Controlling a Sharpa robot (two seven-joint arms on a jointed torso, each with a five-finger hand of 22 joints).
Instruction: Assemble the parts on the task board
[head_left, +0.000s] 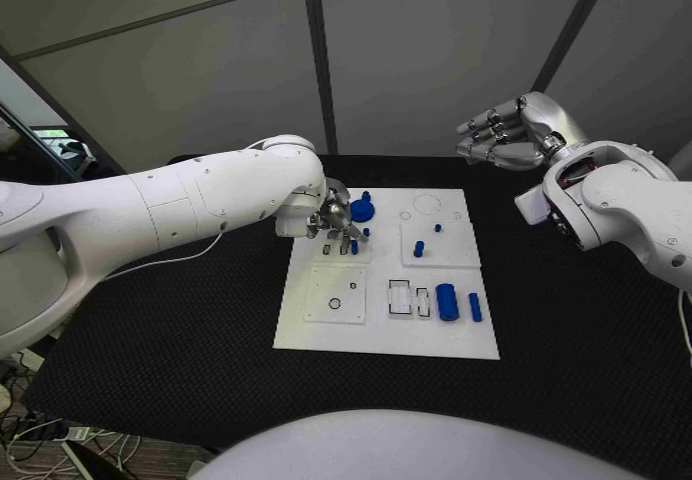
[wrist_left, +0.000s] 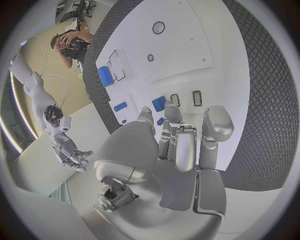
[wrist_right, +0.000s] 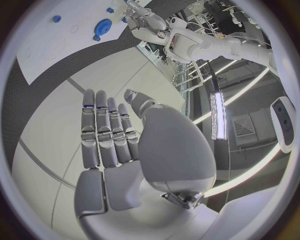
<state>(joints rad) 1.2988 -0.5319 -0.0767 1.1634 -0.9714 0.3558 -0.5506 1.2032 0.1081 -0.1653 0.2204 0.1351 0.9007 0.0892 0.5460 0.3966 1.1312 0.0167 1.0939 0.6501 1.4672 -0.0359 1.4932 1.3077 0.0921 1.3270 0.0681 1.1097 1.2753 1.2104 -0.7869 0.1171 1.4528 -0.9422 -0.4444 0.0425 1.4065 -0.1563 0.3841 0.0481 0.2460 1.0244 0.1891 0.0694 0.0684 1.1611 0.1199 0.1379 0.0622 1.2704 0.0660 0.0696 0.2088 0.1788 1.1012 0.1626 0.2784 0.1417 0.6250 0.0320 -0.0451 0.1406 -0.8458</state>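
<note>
The white task board (head_left: 387, 335) lies mid-table. My left hand (head_left: 333, 214) hangs over its far left plate, fingers pointing down. Its thumb and a finger (wrist_left: 172, 116) are apart, holding nothing, around a blue piece (wrist_left: 159, 103) standing beside two narrow slots (wrist_left: 197, 98). A round blue part (head_left: 362, 210) lies right beside the hand. My right hand (head_left: 512, 128) is raised above the table's far right side, fingers (wrist_right: 106, 130) straight and apart, holding nothing.
Near the board's right side lie a blue cylinder (head_left: 447, 302) and a thin blue bar (head_left: 475, 307). Two small blue pegs (head_left: 418, 247) (head_left: 437, 227) stand on the far right plate. Black table (head_left: 577, 330) surrounds the board.
</note>
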